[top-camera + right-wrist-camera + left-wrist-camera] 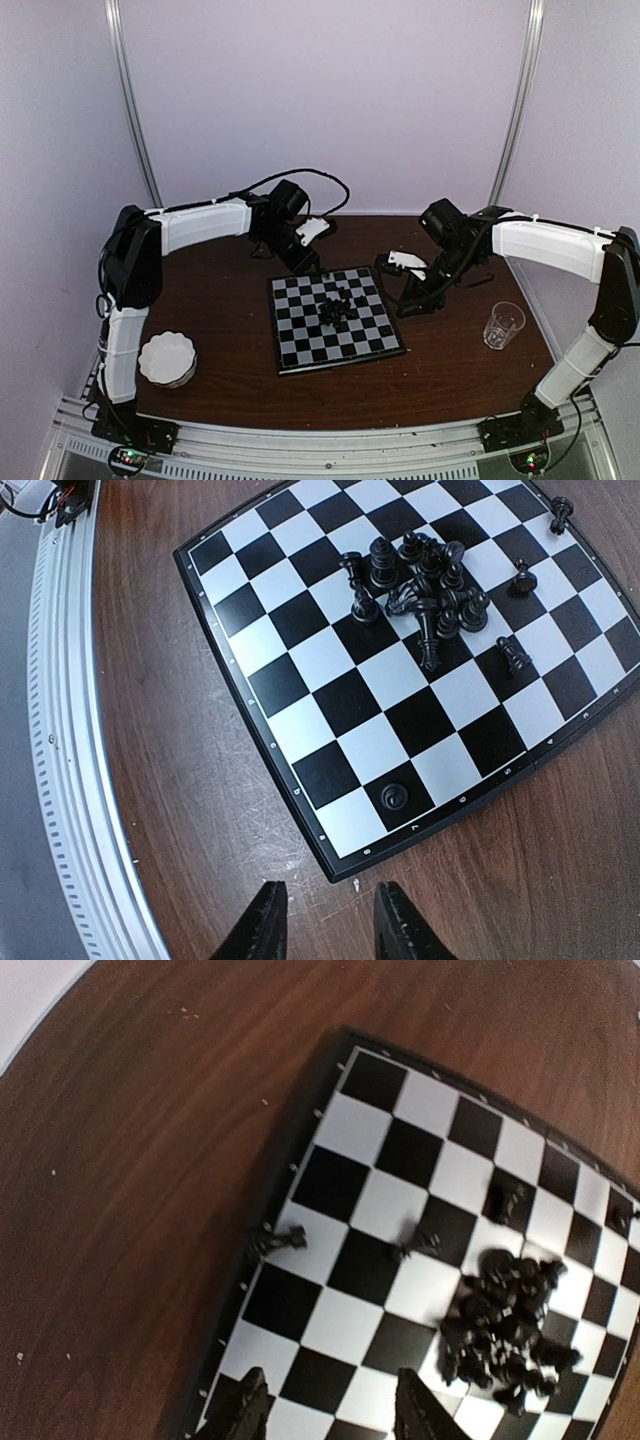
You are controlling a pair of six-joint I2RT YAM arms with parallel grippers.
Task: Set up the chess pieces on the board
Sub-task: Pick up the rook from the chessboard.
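The board point(300, 345) lies flat in the middle of the table. Most black chess pieces point(337, 306) lie in a heap near its centre, which also shows in the left wrist view point(505, 1325) and the right wrist view point(420, 580). A few lie apart: one on the board's rim point(278, 1241), one on a nearby square point(418, 1244). One piece point(395, 798) stands on a black square near the board's corner. My left gripper point(303, 265) point(330, 1415) is open and empty over the board's point(400, 1150) far left edge. My right gripper point(408, 303) point(325, 925) is open and empty over bare table just off the board's point(350, 700) corner.
A round white scalloped dish point(167, 358) sits at the near left of the table. A clear glass point(503, 324) stands at the right. A metal rail point(60, 780) runs along the table's front edge. Cables lie at the back behind the left arm.
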